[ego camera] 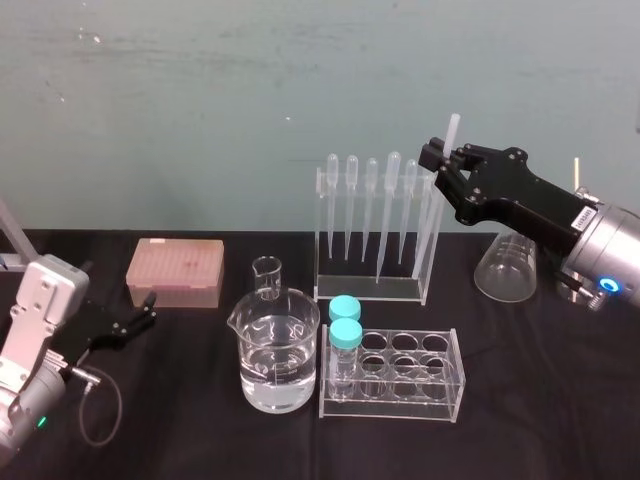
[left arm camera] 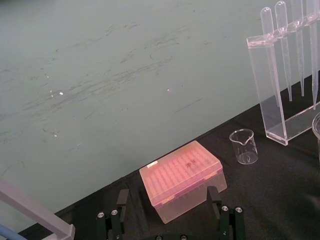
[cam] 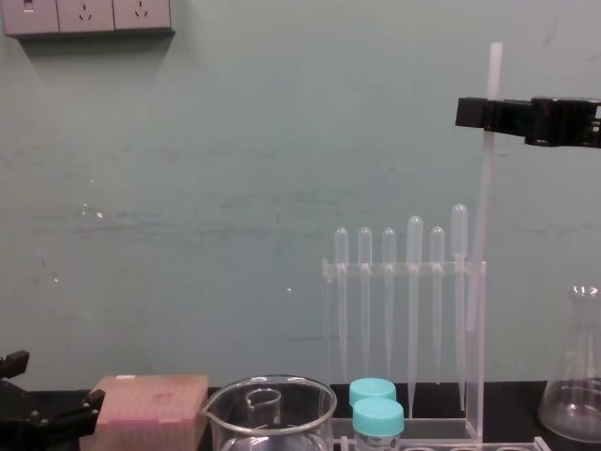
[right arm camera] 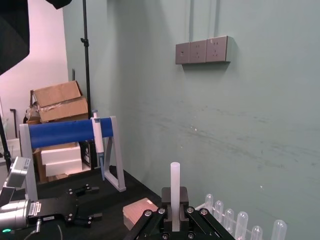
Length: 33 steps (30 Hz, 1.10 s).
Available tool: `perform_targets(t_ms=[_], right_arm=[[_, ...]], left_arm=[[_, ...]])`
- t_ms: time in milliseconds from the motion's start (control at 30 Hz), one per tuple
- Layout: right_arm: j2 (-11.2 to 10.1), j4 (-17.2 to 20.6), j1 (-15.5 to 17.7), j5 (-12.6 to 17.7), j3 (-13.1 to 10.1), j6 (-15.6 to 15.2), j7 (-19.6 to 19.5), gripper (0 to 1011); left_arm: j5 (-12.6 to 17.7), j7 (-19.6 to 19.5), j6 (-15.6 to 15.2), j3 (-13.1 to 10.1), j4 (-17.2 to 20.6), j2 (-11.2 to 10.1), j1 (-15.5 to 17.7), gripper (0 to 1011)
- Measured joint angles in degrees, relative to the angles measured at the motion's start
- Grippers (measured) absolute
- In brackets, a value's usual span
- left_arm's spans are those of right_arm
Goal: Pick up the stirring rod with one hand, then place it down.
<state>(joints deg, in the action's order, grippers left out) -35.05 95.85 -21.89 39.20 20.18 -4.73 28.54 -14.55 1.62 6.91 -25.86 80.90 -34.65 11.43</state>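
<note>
- The rod (ego camera: 452, 128) is clamped near its upper end by the right gripper (ego camera: 437, 162), at the far right of the scene.
- The rod is held upright with a slight lean, just beside the right end of the pipette rack (ego camera: 366, 291). Its short top end stands above the fingers and its long part hangs below them.
- The pick-up is judged to be begun or just done, since the grasp is made and the gripper is high above the table (ego camera: 540, 400).
- The placing down is judged to be left to do.
- The left gripper (ego camera: 140, 315) is parked near left, low over the table, and takes no part.
- In the chest view the rod's whole length is seen, with its lower end about halfway down the rack. That end is clear of the table.
- In the head view much of the rod's lower part is lost against the rack's clear wall, but its place is given: to the right of the pipettes (ego camera: 370, 205).
- In the right wrist view the rod's top is seen rising straight from between the closed fingers, so the grasp is shown centred.
- In the left wrist view the left fingers (left arm camera: 122, 200) are seen spread apart with nothing between them, and a pink box (left arm camera: 180, 175) lies just beyond.
</note>
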Motion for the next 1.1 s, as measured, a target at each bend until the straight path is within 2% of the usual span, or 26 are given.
perform_targets(t_ms=[833,1100], right_arm=[[-0.1,-0.2,0.1,0.3,0.3,0.0,0.1,72],[-0.2,-0.2,1.5,0.3,0.7,0.0,0.2,72]], left_arm=[[0.0,0.0,0.0,0.0,0.0,0.0,0.0,1000],[0.0,0.0,0.0,0.0,0.0,0.0,0.0,1000]])
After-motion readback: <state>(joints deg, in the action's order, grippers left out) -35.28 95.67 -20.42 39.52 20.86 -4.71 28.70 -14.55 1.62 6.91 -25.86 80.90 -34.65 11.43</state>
